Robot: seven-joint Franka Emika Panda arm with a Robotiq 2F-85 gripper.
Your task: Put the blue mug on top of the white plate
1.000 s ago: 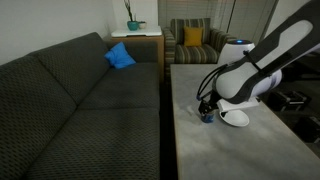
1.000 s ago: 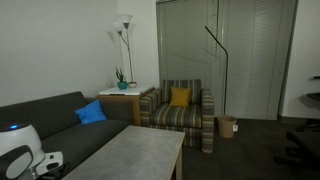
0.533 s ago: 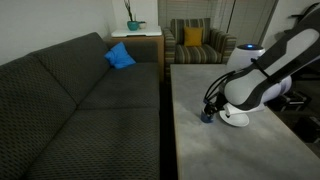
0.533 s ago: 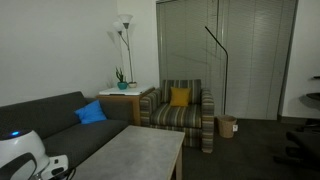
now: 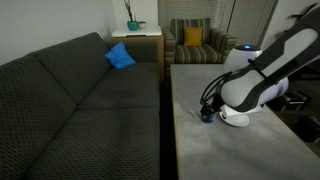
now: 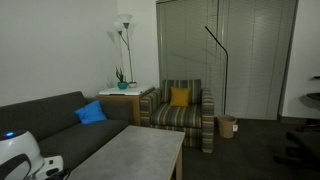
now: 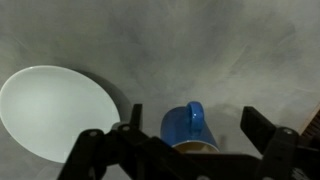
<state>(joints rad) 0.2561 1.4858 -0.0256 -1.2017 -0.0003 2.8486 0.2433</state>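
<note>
The blue mug [image 7: 186,124] stands on the grey table in the wrist view, handle toward the top of the picture, its tan inside just showing at the bottom edge. The white plate [image 7: 55,110] lies flat to its left, apart from it. My gripper [image 7: 197,121] is open, one finger on each side of the mug, not touching it. In an exterior view the mug [image 5: 206,115] is a small dark spot under the gripper [image 5: 208,108], with the plate [image 5: 237,121] beside it, partly hidden by the arm.
The long grey table [image 5: 215,150] runs beside a dark sofa [image 5: 70,110] with a bright-blue cushion [image 5: 120,56]. A striped armchair [image 6: 182,112] and a floor lamp [image 6: 123,30] stand at the far end.
The arm has shifted a little over the mug since a second ago. The gripper has settled low around it; mug and plate have not moved.
</note>
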